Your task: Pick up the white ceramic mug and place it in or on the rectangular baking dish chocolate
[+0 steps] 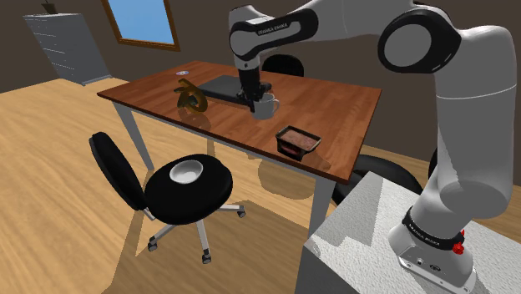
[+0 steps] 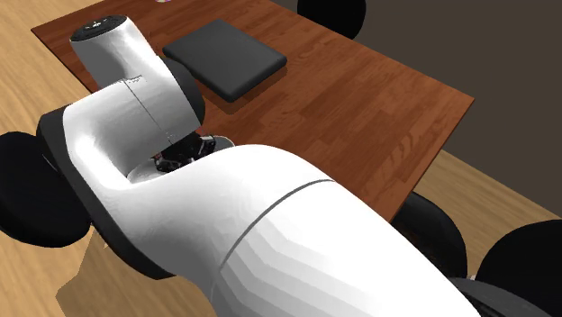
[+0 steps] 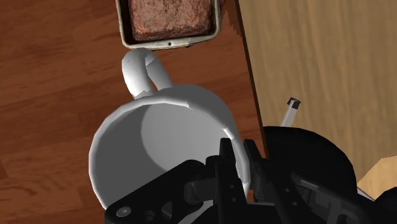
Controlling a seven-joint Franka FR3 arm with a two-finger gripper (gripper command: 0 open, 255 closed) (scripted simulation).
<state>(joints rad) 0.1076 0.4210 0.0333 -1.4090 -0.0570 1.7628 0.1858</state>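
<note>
A white mug (image 1: pixel 265 107) stands mid-table on the reddish wooden table (image 1: pixel 334 100), and I cannot tell whether it is raised off the top. My black gripper (image 1: pixel 255 98) comes down on it from above. In the wrist view the gripper (image 3: pixel 238 159) is shut on the rim of the mug (image 3: pixel 159 140), one finger inside and one outside, about a quarter turn from the handle. The handle points towards the rectangular baking dish (image 3: pixel 170 19) with its brown filling. That dish (image 1: pixel 298 140) sits near the table's front edge, a short way from the mug.
A brown sculpted object (image 1: pixel 192 98) and a dark flat pad (image 1: pixel 227 85) lie beyond the mug. A black office chair (image 1: pixel 179 196) with a white bowl (image 1: pixel 188 171) on its seat stands in front of the table. The table edge runs close by the dish.
</note>
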